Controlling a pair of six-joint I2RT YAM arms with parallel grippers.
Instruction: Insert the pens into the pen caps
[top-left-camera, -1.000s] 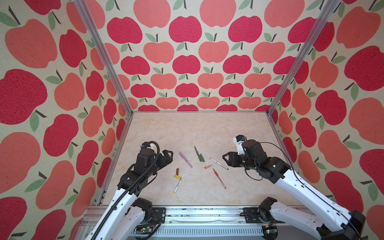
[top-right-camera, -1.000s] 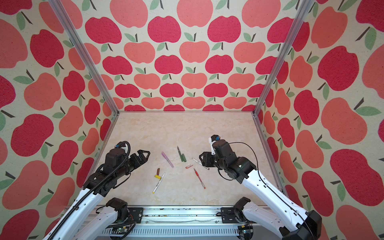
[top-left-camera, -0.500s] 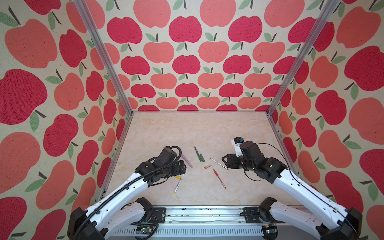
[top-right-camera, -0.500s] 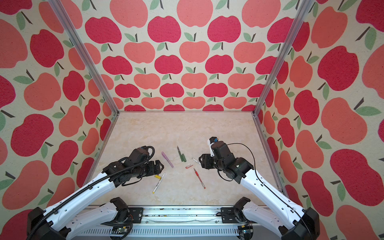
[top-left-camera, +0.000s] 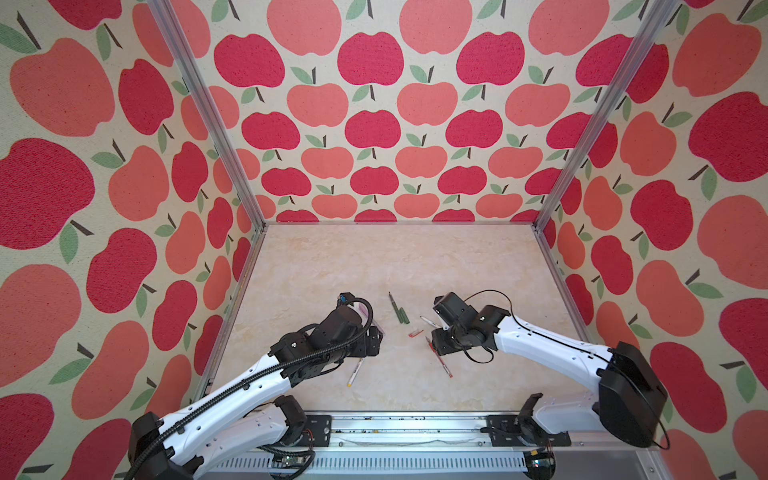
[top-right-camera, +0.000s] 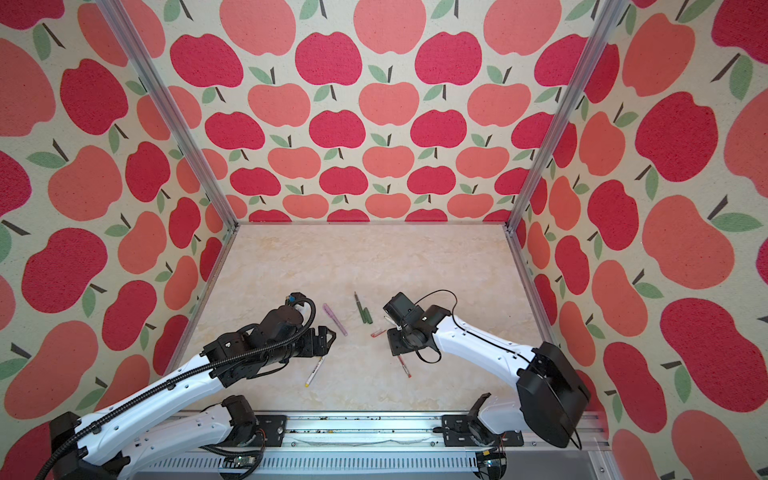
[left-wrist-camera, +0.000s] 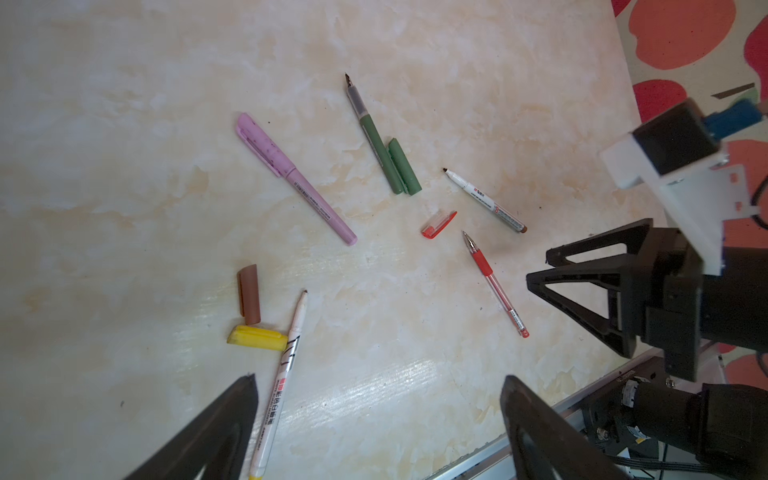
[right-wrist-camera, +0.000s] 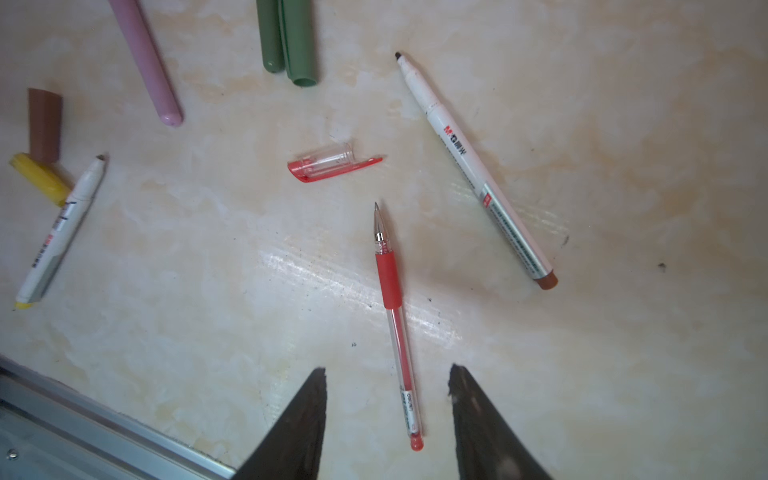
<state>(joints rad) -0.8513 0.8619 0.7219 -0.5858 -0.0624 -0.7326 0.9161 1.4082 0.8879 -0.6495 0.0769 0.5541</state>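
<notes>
Right wrist view: one gripper over uncapped pens on a marbled beige tabletop (right-wrist-camera: 623, 166).
The right gripper (right-wrist-camera: 386, 368) stood partly open and empty, its black jaws on either side of the rear of the clear-barrelled red pen (right-wrist-camera: 392, 311); the clear red plastic cap (right-wrist-camera: 328, 166) lay just past the pen's tip. The left gripper (left-wrist-camera: 376, 378), wide open and empty, hung over the white yellow-ended pen (left-wrist-camera: 282, 374), which touched the yellow cap (left-wrist-camera: 257, 337).

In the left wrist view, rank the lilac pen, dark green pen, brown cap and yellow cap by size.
Capped lilac plastic pen
Slim dark green pen
Short brown plastic cap and short yellow plastic cap: they look about alike
</notes>
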